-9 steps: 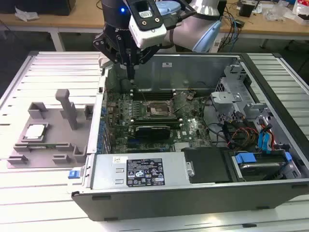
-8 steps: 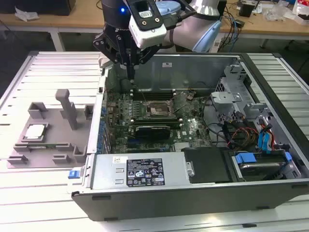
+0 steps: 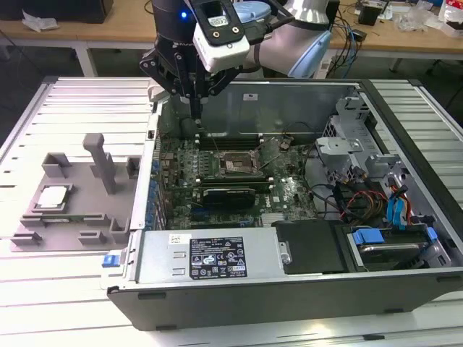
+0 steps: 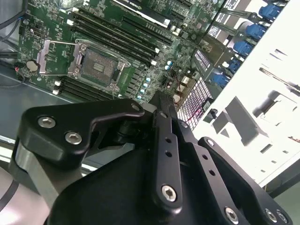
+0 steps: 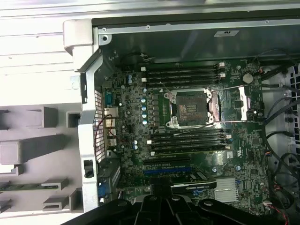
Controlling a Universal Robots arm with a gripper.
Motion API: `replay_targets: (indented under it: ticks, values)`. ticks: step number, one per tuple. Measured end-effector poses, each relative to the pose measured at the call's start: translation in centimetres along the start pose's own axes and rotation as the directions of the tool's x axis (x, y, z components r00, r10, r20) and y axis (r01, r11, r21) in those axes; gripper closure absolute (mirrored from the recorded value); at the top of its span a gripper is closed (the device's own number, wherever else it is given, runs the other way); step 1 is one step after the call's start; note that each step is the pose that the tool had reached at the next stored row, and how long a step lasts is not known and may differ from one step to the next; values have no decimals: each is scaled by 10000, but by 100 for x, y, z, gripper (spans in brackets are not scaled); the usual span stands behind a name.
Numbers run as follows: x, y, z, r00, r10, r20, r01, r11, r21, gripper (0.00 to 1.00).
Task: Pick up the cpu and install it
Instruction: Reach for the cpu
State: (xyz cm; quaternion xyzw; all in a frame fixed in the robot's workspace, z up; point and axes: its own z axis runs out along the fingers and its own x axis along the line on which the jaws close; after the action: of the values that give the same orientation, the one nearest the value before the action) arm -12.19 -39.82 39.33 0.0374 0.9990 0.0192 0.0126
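Observation:
The cpu (image 3: 53,196), a small silver square, lies flat on a grey fixture (image 3: 79,210) at the exterior view's left, outside the computer case. My gripper (image 3: 196,114) hangs over the case's back corner, well away from the cpu and above the motherboard (image 3: 217,181). Its fingers (image 4: 161,105) stand together with nothing between them. The black cpu socket (image 5: 190,108) sits in the middle of the board with its metal frame (image 5: 236,101) swung open; it is also seen in the second wrist view as the socket (image 4: 97,64).
The open computer case (image 3: 217,256) holds memory slots (image 5: 187,140), a graphics card (image 3: 228,194), cables (image 3: 354,199) and drive bays at the exterior view's right. The grey fixture has upright posts (image 3: 101,163). Slatted white table (image 3: 43,289) surrounds the case.

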Motion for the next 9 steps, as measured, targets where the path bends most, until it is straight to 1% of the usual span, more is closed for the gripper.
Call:
replay_targets:
  ticks: [2,3,9]
  values:
    - [8,0,0,10000,2,1,-2,10000,0,89]
    - [28,-2,0,10000,1,1,-1,10000,0,89]
    - [79,-6,-2,10000,0,0,0,10000,0,89]
